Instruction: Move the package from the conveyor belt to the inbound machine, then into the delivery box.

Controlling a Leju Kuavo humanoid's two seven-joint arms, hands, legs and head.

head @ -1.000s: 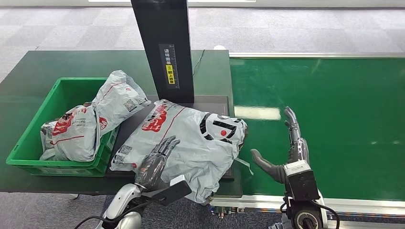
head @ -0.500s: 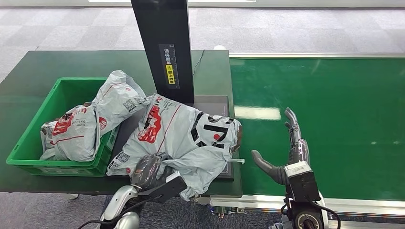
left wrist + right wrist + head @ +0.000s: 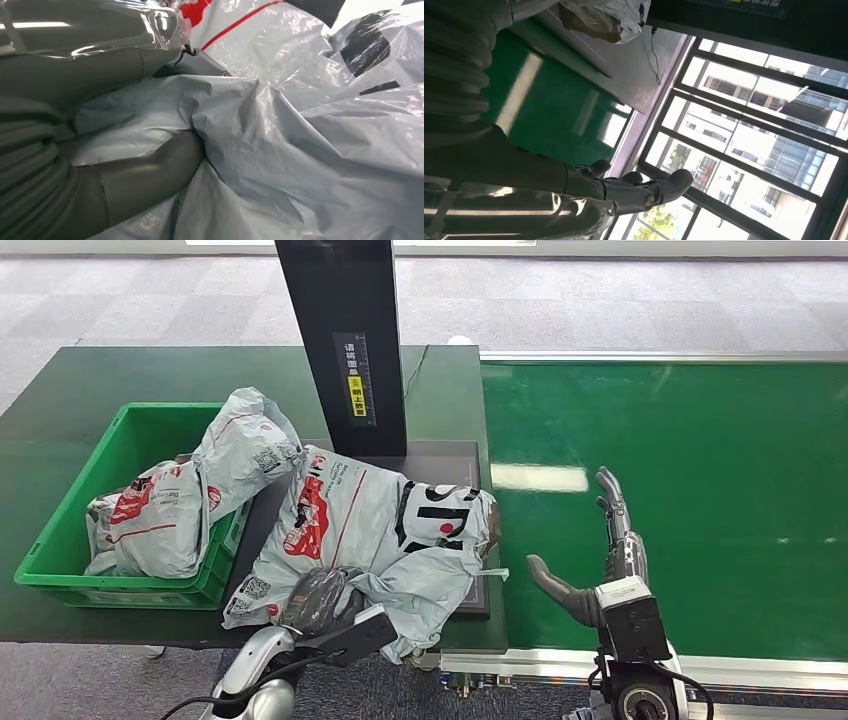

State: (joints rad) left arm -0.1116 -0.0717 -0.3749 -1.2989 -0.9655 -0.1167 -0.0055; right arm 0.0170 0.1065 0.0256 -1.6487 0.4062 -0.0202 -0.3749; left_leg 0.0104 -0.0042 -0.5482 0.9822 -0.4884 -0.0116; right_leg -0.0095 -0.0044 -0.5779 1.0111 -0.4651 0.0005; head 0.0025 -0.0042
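arms: silver, black cables | left hand [image 3: 318,598]: dark fingers | right hand [image 3: 590,560]: grey thumb, white label

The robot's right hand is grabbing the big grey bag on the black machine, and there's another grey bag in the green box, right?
Not quite. The left hand grabs the big grey bag on the black machine, as the head view shows. The right hand is open above the green belt, holding nothing. Another grey bag does lie in the green box.

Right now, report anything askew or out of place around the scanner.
The grey package lies crumpled and skewed, overhanging the inbound machine's black platform toward the robot. The left hand grips its near edge.
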